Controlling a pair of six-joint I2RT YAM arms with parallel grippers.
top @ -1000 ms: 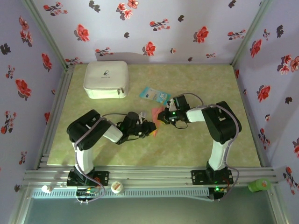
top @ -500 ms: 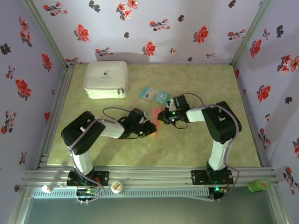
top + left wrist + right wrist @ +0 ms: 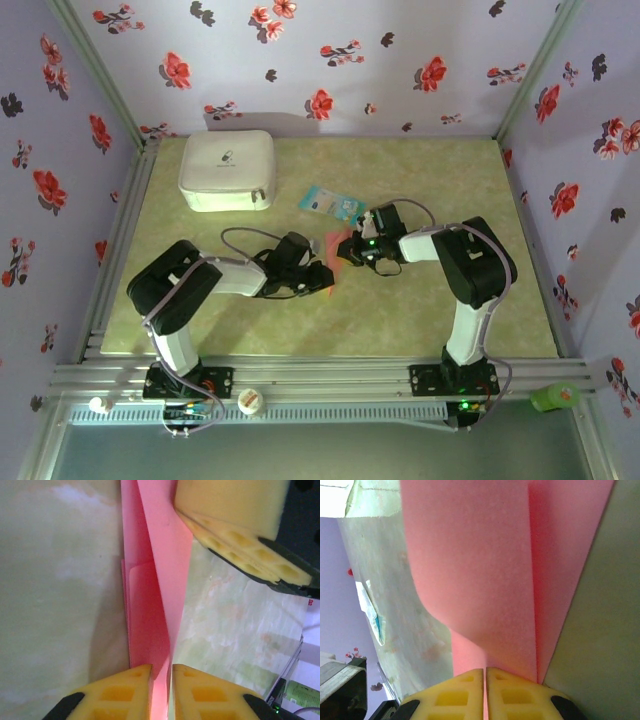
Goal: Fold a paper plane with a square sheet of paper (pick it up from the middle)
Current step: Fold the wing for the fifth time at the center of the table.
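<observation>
Pale green marbled tabletop (image 3: 420, 310) fills a booth with purple flowered walls (image 3: 330, 60). Along the near edge runs a metal rail (image 3: 330, 378) that carries both arm bases. A white cap (image 3: 250, 401) and a green object (image 3: 555, 397) sit just in front of the rail.

Toward the middle of the table the two arms reach inward and meet. The left gripper (image 3: 322, 277) is at the near end of the pink paper (image 3: 334, 245), and its wrist view shows the yellow fingers (image 3: 125, 692) slightly apart around the folded edge. The right gripper (image 3: 349, 251) is clamped on the far end, its pads pressed together over the sheet. The paper is folded lengthwise into narrow overlapping layers and is between the two grippers, low over the table.

Just beyond lies a small blue packet (image 3: 330, 203). A white case (image 3: 228, 170) sits at the back left, near the wall.
</observation>
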